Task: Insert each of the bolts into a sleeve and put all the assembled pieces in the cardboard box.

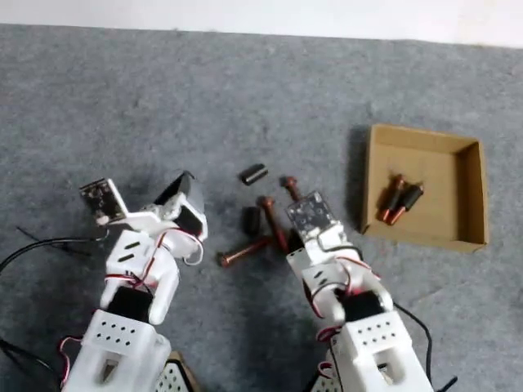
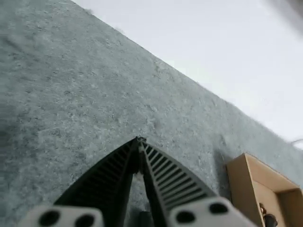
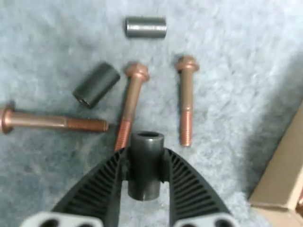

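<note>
Grey carpet in the high view, right arm bent low over the loose bolts, cardboard box just beside. Left wrist view: left gripper pinched closed, empty, above the carpet. Right wrist view: right gripper clamps a sleeve, long axis along the fingers, open end pointing outward.

I see grey felt covering the whole worktop, its nap mottled and slightly fuzzy. Along the far edge it ends in a straight line against a plain white surface.
</note>
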`<state>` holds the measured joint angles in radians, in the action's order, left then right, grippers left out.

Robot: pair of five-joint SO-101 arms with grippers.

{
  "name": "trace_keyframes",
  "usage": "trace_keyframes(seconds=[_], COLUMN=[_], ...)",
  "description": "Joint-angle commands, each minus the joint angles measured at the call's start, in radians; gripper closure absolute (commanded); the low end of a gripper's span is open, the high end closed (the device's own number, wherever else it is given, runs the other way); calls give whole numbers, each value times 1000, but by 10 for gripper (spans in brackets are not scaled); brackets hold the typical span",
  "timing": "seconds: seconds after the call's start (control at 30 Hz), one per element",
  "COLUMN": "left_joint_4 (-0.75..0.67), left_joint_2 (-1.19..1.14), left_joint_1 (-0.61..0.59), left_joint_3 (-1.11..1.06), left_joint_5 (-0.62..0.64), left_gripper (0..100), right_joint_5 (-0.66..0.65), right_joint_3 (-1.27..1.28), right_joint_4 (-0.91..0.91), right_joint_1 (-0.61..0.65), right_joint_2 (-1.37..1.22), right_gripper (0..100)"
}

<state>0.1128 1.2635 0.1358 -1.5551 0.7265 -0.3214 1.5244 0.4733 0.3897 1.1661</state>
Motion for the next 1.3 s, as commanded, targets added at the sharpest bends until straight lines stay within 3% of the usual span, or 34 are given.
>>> trace_keyframes(seconds=[0.0,0.23,0.53,0.7,0.8,1.0,1.27], left_joint_4=[2,28,17,20,21,37,43], left_joint_2=[2,-70,-717,-975,-1026,-1027,-1026], left_joint_1=[25,128,260,271,278,337,349], left_joint_3=[58,68,364,530,564,556,579], left_joint_5=[-20,-26,-66,-66,-68,-68,-68], left_gripper=[993,993,989,989,975,843,839], right_joint_5=[-11,-11,-9,-9,-9,-9,-9], right_joint_3=[18,81,131,163,174,174,174], right_joint_4=[-21,33,127,131,131,131,131], right_joint_1=[-10,-12,-67,-105,-113,-113,-113], right_joint_2=[119,294,527,622,645,647,648], right_gripper=[994,994,994,994,994,994,994])
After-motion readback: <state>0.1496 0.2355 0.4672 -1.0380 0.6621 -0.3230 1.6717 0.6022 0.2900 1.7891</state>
